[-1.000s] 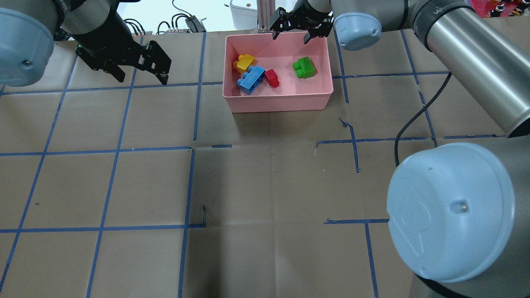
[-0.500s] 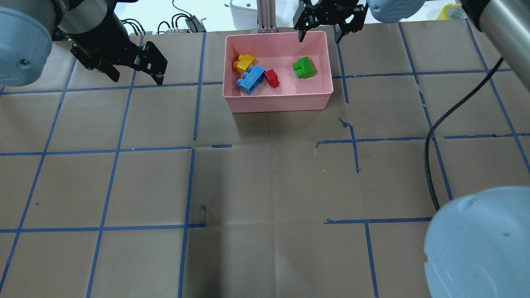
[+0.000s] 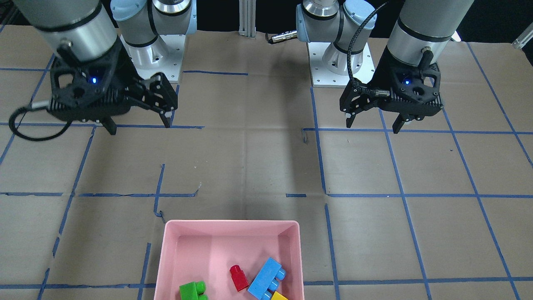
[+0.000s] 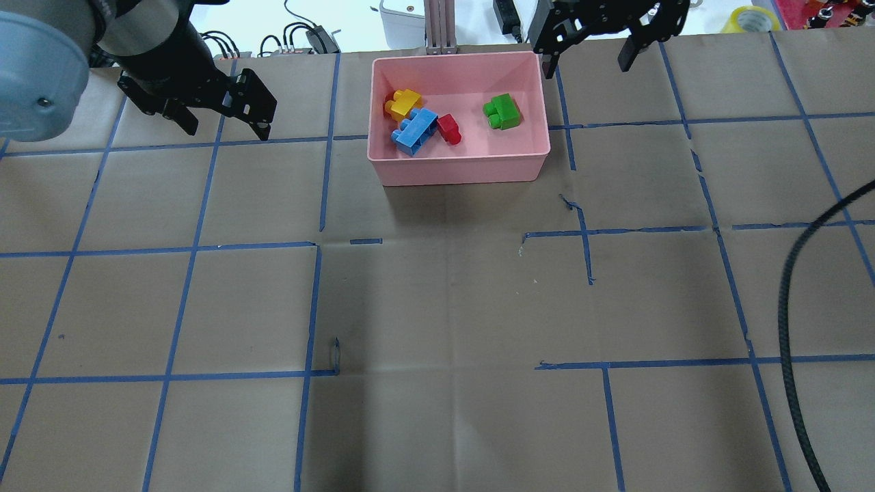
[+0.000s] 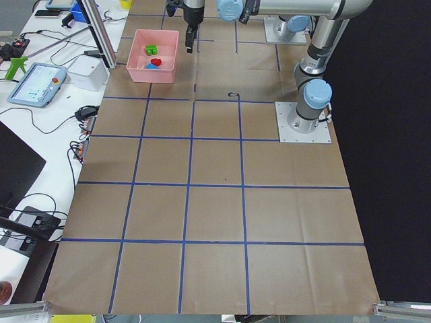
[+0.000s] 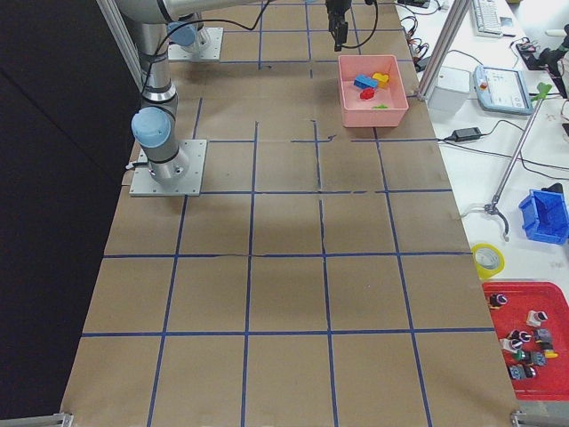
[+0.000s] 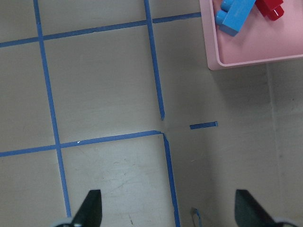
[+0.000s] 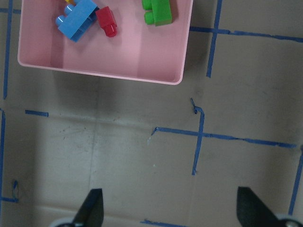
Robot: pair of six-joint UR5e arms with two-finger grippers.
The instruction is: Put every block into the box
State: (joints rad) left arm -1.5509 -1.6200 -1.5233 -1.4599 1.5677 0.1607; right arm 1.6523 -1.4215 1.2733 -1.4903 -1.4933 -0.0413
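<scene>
pincers: my left gripper point(image 4: 229, 133) and right gripper point(image 4: 586, 68) both spread wide, nothing in either; both hang off to the sides of the box point(image 4: 458, 167)
blocks: red block point(image 4: 448, 128), blue block point(image 4: 414, 131), yellow block point(image 4: 403, 103) bunched together; green block point(image 4: 502, 111) apart; all inside the box
handling: probably light, stiff, kinda slick; I'd pinch the flat side walls, not the studs
job: looks done to me

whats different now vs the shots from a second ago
The right gripper, open and empty throughout, swung from above the far edge of the shallow pink plastic tray towards the robot's right and is now clear of it. Nothing was gripped or released. The left gripper, also open, barely shifted. The small studded plastic toys, green brick, red brick, blue brick and yellow brick, lie unmoved in the tray.
</scene>
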